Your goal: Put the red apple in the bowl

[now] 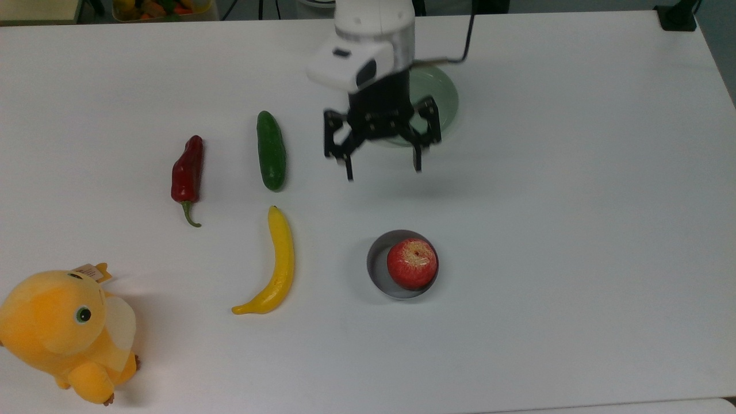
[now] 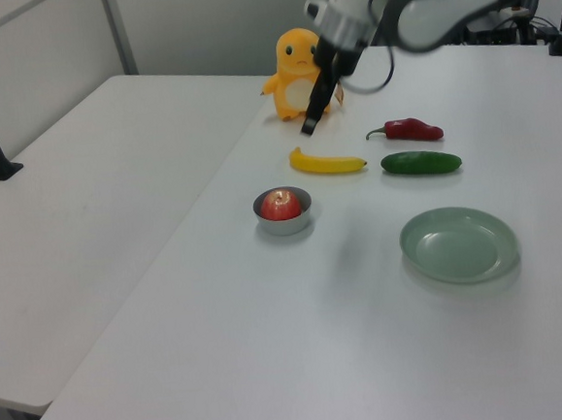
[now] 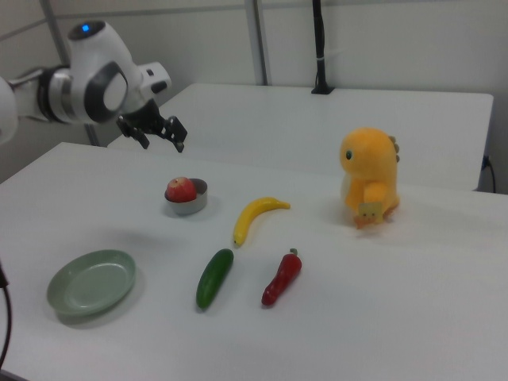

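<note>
Red apple (image 1: 411, 263) sits inside the bowl (image 1: 377, 265), mid-bench, leaning against one side of the rim. Tool (image 1: 383, 163) hangs above the bench with jaws spread, nothing between them, well apart from the bowl and over the near rim of the green dish (image 1: 445, 98). Placement looks done; only retreat left, I'd say. Next move needs nothing beyond staying off the cucumber (image 1: 271, 150). No readable writing; the plush toy (image 1: 66, 332) has a tag, text too small.

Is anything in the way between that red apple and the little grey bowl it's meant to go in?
Nothing visible is. The red apple already sits inside the bowl, against the rim on the top view's right. The gripper hangs open above the table, apart from both.
</note>
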### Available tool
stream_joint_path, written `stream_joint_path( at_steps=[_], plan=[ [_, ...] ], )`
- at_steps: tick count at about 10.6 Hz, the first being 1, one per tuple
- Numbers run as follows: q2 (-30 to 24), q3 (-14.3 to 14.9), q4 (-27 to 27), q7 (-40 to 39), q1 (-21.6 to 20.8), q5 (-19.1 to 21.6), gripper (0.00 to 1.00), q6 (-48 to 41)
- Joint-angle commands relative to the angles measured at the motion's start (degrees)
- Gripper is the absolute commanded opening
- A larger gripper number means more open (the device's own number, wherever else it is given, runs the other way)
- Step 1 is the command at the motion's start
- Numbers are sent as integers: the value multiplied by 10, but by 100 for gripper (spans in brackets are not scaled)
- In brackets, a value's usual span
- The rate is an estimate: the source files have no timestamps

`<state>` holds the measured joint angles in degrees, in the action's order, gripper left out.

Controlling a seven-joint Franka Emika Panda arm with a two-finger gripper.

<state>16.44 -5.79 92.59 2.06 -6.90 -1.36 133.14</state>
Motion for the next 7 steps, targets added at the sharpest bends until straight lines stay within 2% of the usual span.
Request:
stream_joint_path(
  at_steps=[1, 4, 7],
  plan=[
    [-87, 17, 21, 8, 7, 2, 100, -134],
    [-126, 45, 22, 9, 7, 26, 100, -283],
    [-170, 65, 42, 7, 7, 29, 100, -342]
  ],
)
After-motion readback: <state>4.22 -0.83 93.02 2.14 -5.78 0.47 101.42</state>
